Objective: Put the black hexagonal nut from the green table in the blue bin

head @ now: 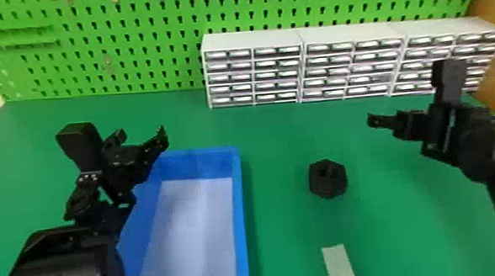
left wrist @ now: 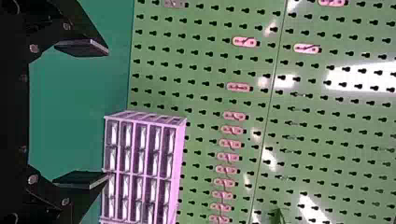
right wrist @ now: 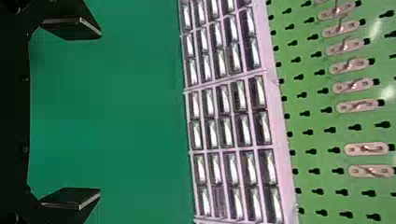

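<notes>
Green table (head: 284,238) holds nut (head: 328,186) near blue bin (head: 240,216)

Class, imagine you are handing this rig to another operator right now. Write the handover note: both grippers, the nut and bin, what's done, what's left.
Left gripper: open, nothing between its fingers, by the far left part of the blue bin.
Right gripper: open, nothing between its fingers, off to the right of the black hexagonal nut.
Nut: on the green table, right of the bin, not touching it.
Done: neither gripper holds the nut; it is not in the bin.
Left: grasp the nut, lift it over the bin's wall, release it inside.
</notes>
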